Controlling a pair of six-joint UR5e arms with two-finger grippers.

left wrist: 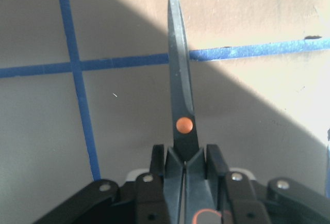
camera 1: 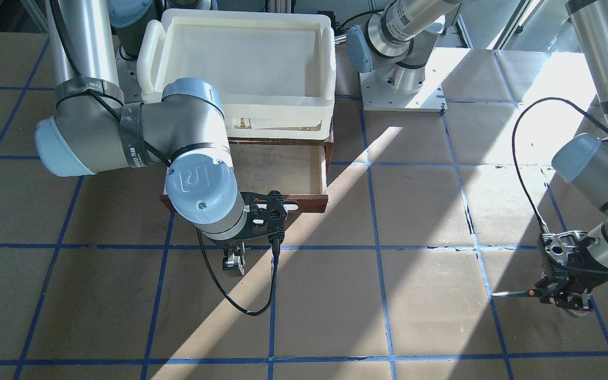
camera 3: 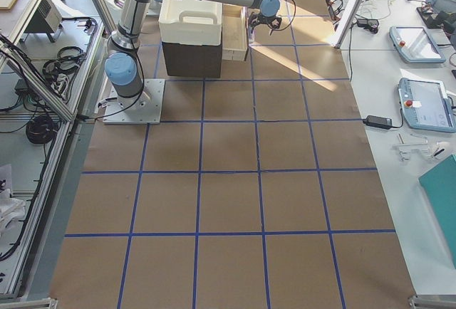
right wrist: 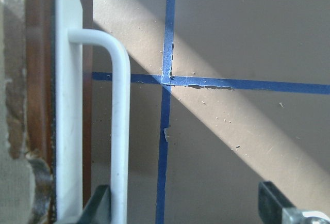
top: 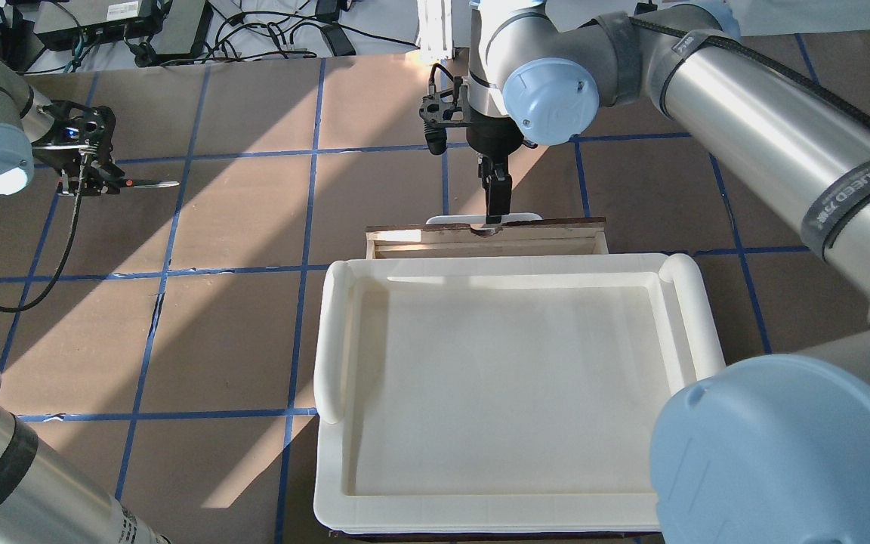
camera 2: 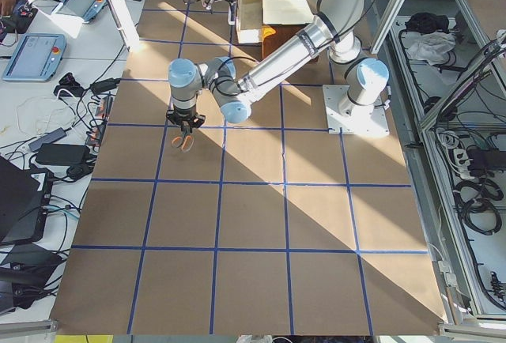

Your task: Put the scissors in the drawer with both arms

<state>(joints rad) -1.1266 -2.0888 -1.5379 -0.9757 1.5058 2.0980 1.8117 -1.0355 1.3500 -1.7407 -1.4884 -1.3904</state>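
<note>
Black left tool (left wrist: 185, 158) pointing down around scissors (left wrist: 180, 95)

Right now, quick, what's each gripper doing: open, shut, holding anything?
Left gripper: shut on the scissors.
Right gripper: open at the drawer handle, holding nothing.

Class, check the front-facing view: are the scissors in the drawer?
No, the left gripper holds the scissors far from the open drawer.
</note>
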